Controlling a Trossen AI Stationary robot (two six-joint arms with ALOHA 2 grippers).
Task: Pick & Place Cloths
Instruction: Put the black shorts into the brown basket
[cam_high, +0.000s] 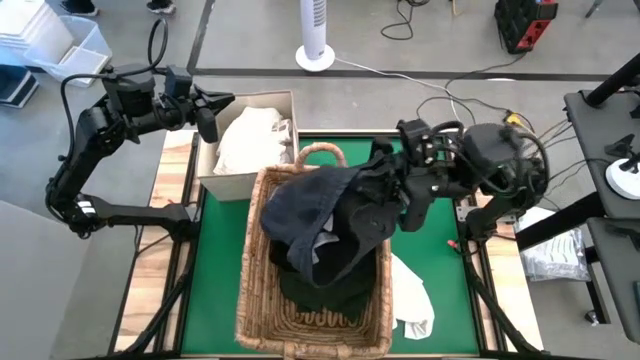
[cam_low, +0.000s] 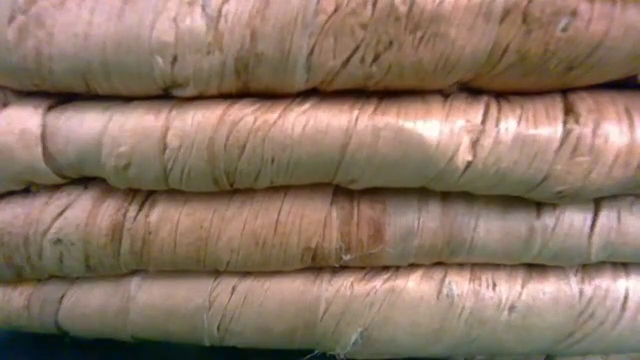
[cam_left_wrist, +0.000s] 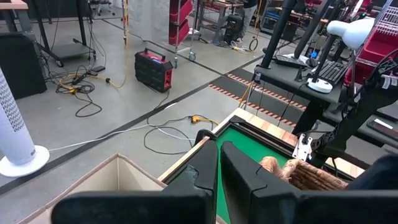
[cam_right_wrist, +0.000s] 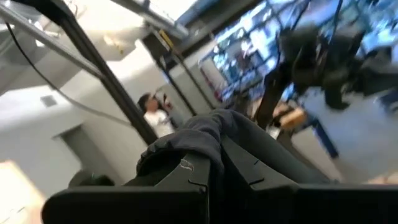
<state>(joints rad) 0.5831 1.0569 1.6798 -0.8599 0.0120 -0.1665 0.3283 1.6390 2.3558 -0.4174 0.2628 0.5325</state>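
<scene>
Dark cloth (cam_high: 315, 215) hangs over wicker basket (cam_high: 262, 300) in high view, right gripper (cam_high: 385, 190) clenched on it — placing step; next, release w/ cloth fully inside. White cloths (cam_high: 250, 135) in box (cam_high: 285, 100), another (cam_high: 412, 295) on green mat (cam_high: 215, 260). Low view: only wicker. Left wrist: left gripper (cam_left_wrist: 219, 163) fingers together, empty. Right wrist: cloth pinched, rest blurred.

- dark navy cloth (cam_high: 305, 200), draped over basket
- wicker basket (cam_high: 262, 290): tan woven
- mat (cam_high: 222, 245): bright green
- white cloth (cam_high: 412, 297) on mat
- white cloths (cam_high: 250, 140) in cream box (cam_high: 222, 184)
- both arms: black
</scene>
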